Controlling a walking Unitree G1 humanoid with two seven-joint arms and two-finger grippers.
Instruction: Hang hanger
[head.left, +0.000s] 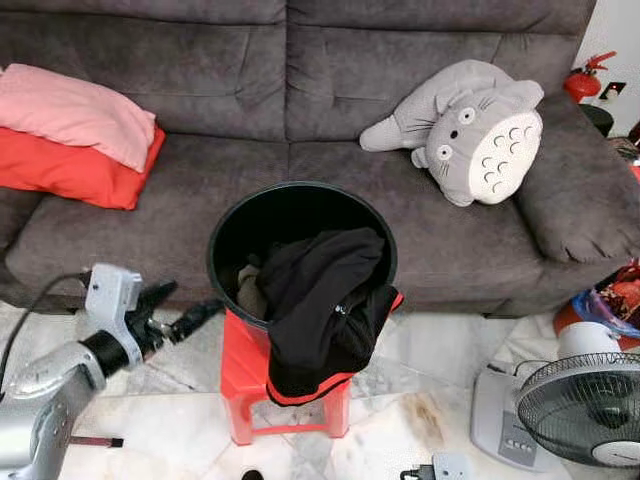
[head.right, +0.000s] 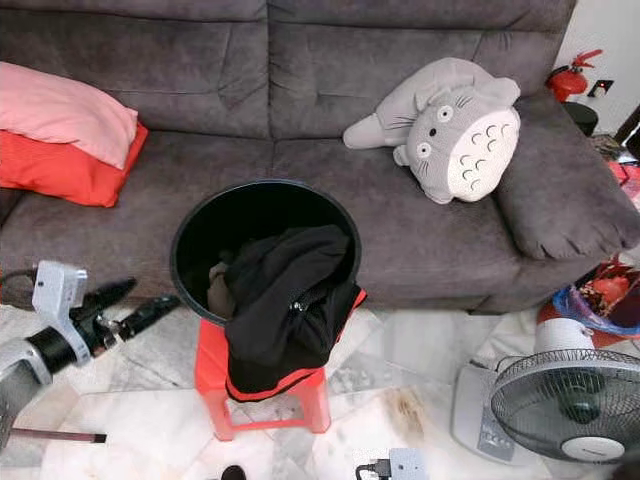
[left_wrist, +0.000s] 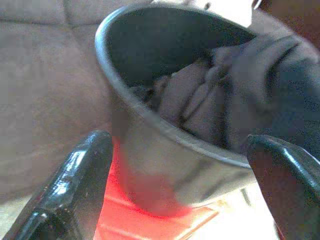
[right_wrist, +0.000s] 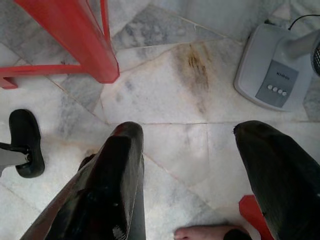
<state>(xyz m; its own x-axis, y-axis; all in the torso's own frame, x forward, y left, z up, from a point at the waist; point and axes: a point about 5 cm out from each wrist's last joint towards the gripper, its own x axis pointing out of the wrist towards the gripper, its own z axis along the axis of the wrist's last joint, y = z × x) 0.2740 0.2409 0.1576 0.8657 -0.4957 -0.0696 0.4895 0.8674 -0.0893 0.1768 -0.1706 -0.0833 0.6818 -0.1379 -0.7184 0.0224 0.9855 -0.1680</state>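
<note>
A bucket (head.left: 230, 225) holding clothes (head.left: 325, 300) sits on a stool (head.left: 243, 372) before the sofa (head.left: 330, 90), pillows (head.left: 75, 140) at ten o'clock, fan (head.left: 585, 405) at four.

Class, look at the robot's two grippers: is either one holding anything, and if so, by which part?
Nothing is held. The left gripper is open beside the black bucket; the right gripper hangs open over the marble floor.

one black bucket (head.left: 225, 235) is sitting on one red stool (head.left: 240, 375). one black garment (head.left: 325, 300) is hanging over the bucket's front rim. two pillows, one pink (head.left: 75, 115) and one red (head.left: 70, 170), are lying at the sofa's (head.left: 200, 60) left end, and one plush toy (head.left: 480, 125) is resting toward its right end. one fan (head.left: 585, 410) is standing on the floor.
</note>
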